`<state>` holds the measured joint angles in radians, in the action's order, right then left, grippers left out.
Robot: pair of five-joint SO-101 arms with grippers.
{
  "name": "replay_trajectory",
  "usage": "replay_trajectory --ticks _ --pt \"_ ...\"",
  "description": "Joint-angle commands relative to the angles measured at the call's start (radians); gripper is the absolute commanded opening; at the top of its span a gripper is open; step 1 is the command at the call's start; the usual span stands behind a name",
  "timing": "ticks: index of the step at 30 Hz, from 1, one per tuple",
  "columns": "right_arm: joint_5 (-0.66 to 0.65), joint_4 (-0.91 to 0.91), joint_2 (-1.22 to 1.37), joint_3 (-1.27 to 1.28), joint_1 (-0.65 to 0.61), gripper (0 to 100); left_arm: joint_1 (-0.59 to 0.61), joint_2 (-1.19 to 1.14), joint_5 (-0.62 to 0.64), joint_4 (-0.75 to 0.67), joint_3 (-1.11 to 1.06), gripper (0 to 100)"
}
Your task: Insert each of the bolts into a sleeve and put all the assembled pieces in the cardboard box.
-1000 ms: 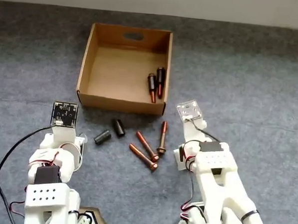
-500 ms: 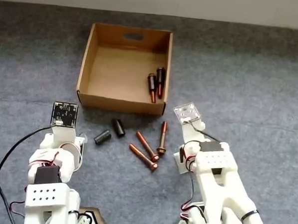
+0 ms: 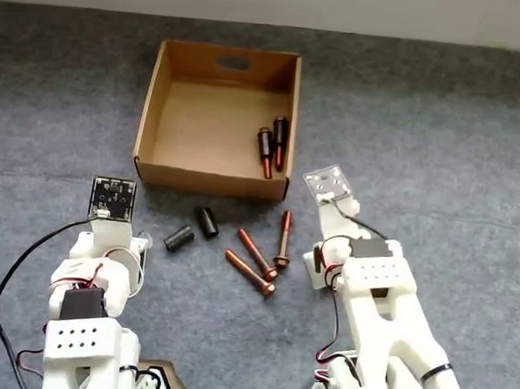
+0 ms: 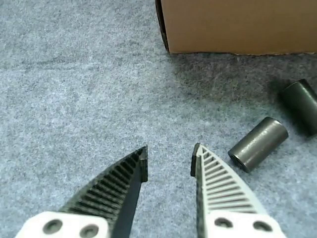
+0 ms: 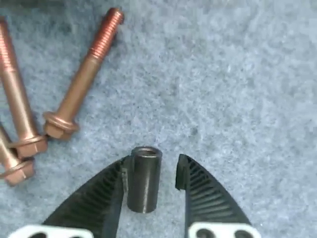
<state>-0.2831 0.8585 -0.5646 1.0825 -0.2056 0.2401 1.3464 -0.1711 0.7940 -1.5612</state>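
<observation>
Grey bench (image 3: 456,118). Cardboard box (image 3: 150,119) at far side, two assembled pieces (image 3: 273,145) inside by its right wall. Left end effector (image 4: 169,158) apart, loose sleeve (image 4: 258,144) just beside. Right end effector (image 5: 151,166) apart, straddling second sleeve (image 5: 143,181), one finger touching. Three bolts (image 3: 259,254) on bench near box front.

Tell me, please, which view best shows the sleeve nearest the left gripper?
The left wrist view: the sleeve lies close and whole, its open end visible. The high view shows the sleeve small, beside a second sleeve. The right wrist view faces a different sleeve.
</observation>
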Motion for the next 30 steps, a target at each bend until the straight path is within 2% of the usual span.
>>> replay_trajectory --ticks 1,5,10,14,22,30 --pt "-0.009 -0.018 -0.001 -0.096 0.005 13.8 0.008 0.012 0.009 -0.018 0.030 17" --pt "0.015 0.122 0.021 -0.202 -0.010 13.8 0.008 0.012 0.009 -0.018 0.030 17" --pt "0.034 0.323 0.226 -0.389 -0.010 13.8 -0.001 0.012 0.009 -0.018 0.028 17" --pt "0.034 0.328 0.331 -0.449 -0.010 13.8 -0.001 0.012 0.009 -0.018 0.028 17" --pt "0.017 0.318 0.334 -0.398 -0.022 13.8 -0.001 0.012 0.009 -0.018 0.028 17" --pt "-0.005 0.163 0.341 -0.252 -0.027 13.8 -0.001 0.012 0.009 -0.018 0.028 17"
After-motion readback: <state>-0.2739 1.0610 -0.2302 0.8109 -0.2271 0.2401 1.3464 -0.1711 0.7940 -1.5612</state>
